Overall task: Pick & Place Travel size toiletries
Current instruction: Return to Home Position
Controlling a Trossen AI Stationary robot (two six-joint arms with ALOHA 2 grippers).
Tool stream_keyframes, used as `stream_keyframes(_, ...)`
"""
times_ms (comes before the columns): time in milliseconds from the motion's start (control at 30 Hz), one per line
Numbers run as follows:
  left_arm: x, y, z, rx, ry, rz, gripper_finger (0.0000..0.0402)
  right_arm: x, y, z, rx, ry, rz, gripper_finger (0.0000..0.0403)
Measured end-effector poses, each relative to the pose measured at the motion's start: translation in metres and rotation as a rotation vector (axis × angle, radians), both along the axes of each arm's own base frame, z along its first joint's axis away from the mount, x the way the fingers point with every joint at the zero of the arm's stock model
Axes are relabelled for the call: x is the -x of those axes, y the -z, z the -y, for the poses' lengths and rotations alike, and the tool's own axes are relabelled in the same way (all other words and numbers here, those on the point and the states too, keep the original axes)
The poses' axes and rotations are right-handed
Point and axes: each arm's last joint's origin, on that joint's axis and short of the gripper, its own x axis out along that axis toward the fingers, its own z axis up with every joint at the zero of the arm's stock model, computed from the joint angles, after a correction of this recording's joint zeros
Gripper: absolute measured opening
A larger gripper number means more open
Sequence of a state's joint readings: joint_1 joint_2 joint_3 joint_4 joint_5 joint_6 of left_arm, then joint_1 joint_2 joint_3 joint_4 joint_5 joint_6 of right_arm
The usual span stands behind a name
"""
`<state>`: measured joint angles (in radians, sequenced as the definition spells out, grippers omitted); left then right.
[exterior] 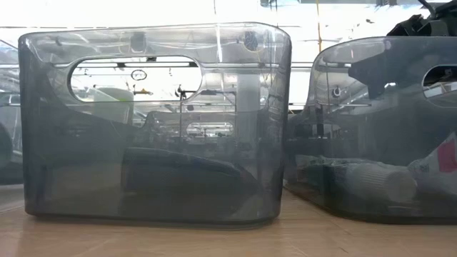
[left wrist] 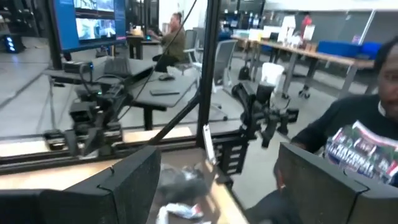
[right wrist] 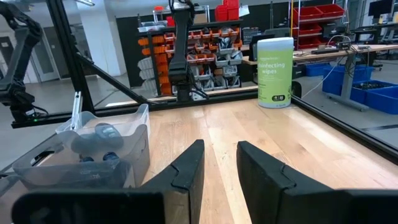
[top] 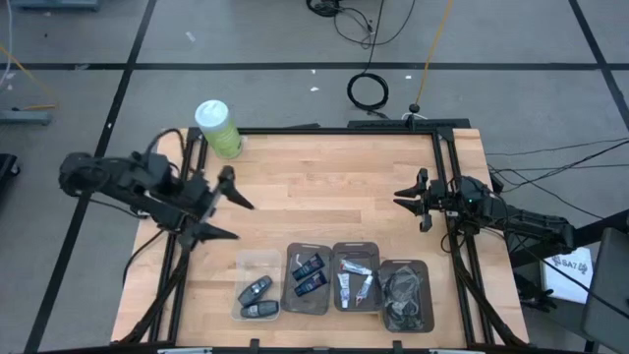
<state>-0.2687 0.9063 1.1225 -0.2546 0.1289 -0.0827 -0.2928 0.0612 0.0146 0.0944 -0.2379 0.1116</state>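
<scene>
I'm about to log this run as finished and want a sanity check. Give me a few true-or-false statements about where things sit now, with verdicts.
1. The green canister stands on the table, outside every bin. True.
2. The left claw grips a tube. False: it is open and empty, over bare wood.
3. Two navy tubes lie in a dark bin. True.
4. The white tubes lie loose on the wood. False: they lie in the neighbouring dark bin.
5. The right claw is mostly shut, near the table's right edge. True.
</scene>
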Motion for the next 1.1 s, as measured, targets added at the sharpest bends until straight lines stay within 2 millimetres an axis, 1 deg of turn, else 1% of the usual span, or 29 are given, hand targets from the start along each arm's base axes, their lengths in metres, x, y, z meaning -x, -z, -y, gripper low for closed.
stream_keyframes(133,0.025,0.0,-0.01,-0.074,-0.015,-0.018,0.0312,0.0,0.0,0.0,0.0,0.0,0.0,0.0084)
stream_keyframes(233,0.046,0.01,-0.016,-0.149,-0.013,-0.112,0.0316,0.0,0.0,0.0,0.0,0.0,0.0,0.0084)
stream_keyframes(333,0.057,0.029,-0.02,-0.231,-0.023,-0.246,0.0321,0.0,0.0,0.0,0.0,0.001,0.0,0.0084)
stream_keyframes(433,0.056,0.057,-0.022,-0.28,-0.093,-0.327,0.0325,0.0,0.0,0.0,0.0,0.0,0.0,0.0085)
stream_keyframes(533,0.048,0.085,-0.022,-0.286,-0.168,-0.282,0.0324,0.0,0.0,0.0,0.0,0.0,0.0,0.0084)
stream_keyframes(667,0.043,0.122,-0.022,-0.26,-0.165,-0.153,0.0318,0.0,0.0,0.0,0.0,0.0,0.0,0.0084)
stream_keyframes(800,0.04,0.163,-0.025,-0.211,-0.196,-0.083,0.0312,0.0,0.0,0.0,0.0,0.0,0.0,0.0084)
stream_keyframes(867,0.044,0.181,-0.029,-0.184,-0.221,-0.087,0.0314,0.0,0.0,0.0,0.0,0.0,0.0,0.0085)
stream_keyframes(967,0.052,0.192,-0.035,-0.136,-0.268,-0.047,0.0319,0.0,0.0,0.0,0.0,0.0,0.0,0.0084)
stream_keyframes(1100,0.068,0.193,-0.043,-0.124,-0.325,0.021,0.0325,0.0,0.0,0.0,0.0,0.0,0.0,0.0084)
